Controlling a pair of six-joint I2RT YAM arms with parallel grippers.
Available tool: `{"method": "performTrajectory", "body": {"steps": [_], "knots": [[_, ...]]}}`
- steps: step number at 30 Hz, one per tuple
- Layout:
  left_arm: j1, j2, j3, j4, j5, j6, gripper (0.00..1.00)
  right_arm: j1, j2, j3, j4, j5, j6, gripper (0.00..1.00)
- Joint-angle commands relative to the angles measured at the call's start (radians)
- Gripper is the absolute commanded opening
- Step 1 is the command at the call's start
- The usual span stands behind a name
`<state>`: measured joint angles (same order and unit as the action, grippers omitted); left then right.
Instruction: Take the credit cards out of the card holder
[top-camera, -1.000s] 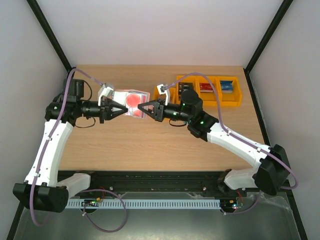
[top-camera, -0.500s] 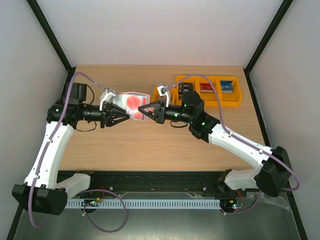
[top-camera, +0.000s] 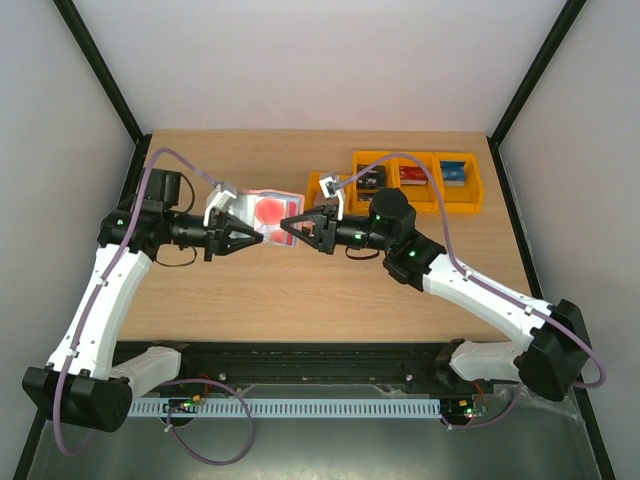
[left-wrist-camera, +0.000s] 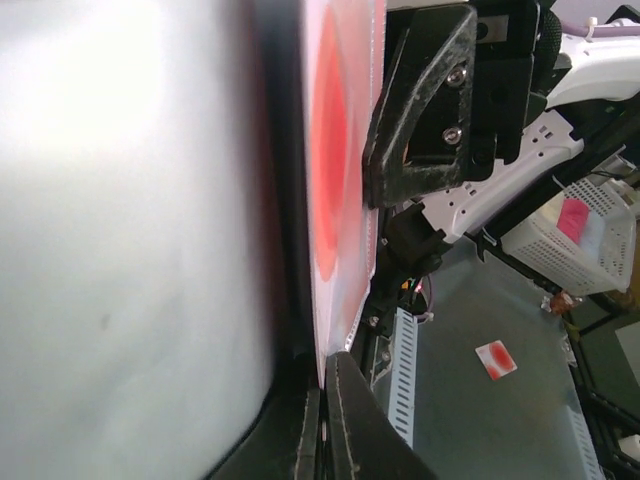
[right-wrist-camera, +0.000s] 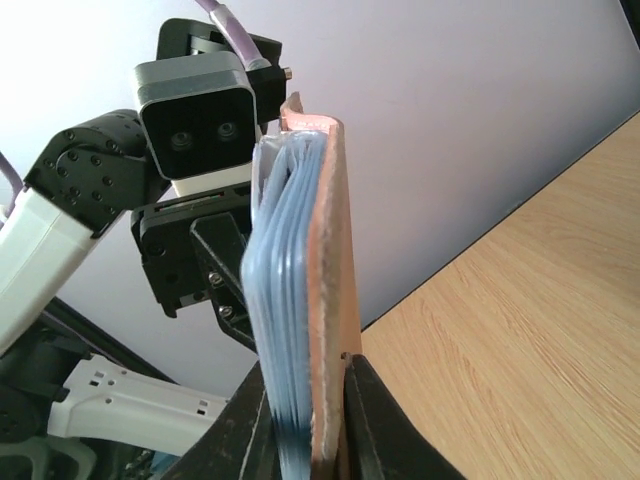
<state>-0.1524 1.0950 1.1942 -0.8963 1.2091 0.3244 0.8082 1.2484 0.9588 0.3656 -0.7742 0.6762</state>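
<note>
The card holder (top-camera: 270, 211) hangs in the air between my two grippers, above the left middle of the table. My right gripper (top-camera: 288, 224) is shut on it. In the right wrist view its fingers (right-wrist-camera: 368, 400) clamp the pinkish-brown cover (right-wrist-camera: 331, 270) and a fan of light blue-grey sleeves (right-wrist-camera: 282, 290). My left gripper (top-camera: 250, 238) is shut on the lower edge of a red and white card in a clear sleeve (left-wrist-camera: 338, 190), which is still joined to the holder. In the left wrist view the gripper (left-wrist-camera: 325, 385) is closed tightly on that thin edge.
A row of orange bins (top-camera: 478, 188) with small items stands at the back right of the table. A small red and white piece (left-wrist-camera: 497, 358) lies on the grey floor beyond the table's edge. Both arms meet over the table's left centre.
Both grippers and the holder between them have shifted slightly right and toward the near side. Both grips are unchanged.
</note>
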Motion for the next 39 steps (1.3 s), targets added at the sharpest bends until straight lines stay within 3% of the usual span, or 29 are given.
{"method": "performTrajectory", "body": {"steps": [1, 6, 10, 20, 28, 34, 39], "knots": [[0.016, -0.009, 0.02, -0.052, 0.002, 0.083, 0.02, 0.01, -0.07, -0.003, -0.038, -0.034, -0.088, 0.17], [0.022, -0.01, 0.038, -0.078, -0.009, 0.111, 0.02, 0.01, -0.096, -0.022, -0.061, -0.028, -0.1, 0.18], [0.027, -0.014, 0.038, -0.101, -0.019, 0.137, 0.02, 0.01, -0.122, -0.021, -0.122, 0.044, -0.13, 0.02], [0.072, -0.023, 0.027, -0.112, -0.105, 0.161, 0.02, -0.006, -0.171, 0.016, -0.331, 0.175, -0.223, 0.02], [0.14, -0.021, 0.045, -0.121, -0.172, 0.189, 0.02, -0.104, -0.236, -0.014, -0.406, 0.171, -0.21, 0.02], [0.18, -0.02, 0.077, -0.109, -0.284, 0.176, 0.02, -0.109, -0.177, -0.01, -0.625, 0.161, -0.175, 0.02], [0.184, 0.019, 0.083, -0.025, -0.351, 0.102, 0.02, -0.044, -0.074, -0.174, -0.425, 0.031, -0.047, 0.02]]}}
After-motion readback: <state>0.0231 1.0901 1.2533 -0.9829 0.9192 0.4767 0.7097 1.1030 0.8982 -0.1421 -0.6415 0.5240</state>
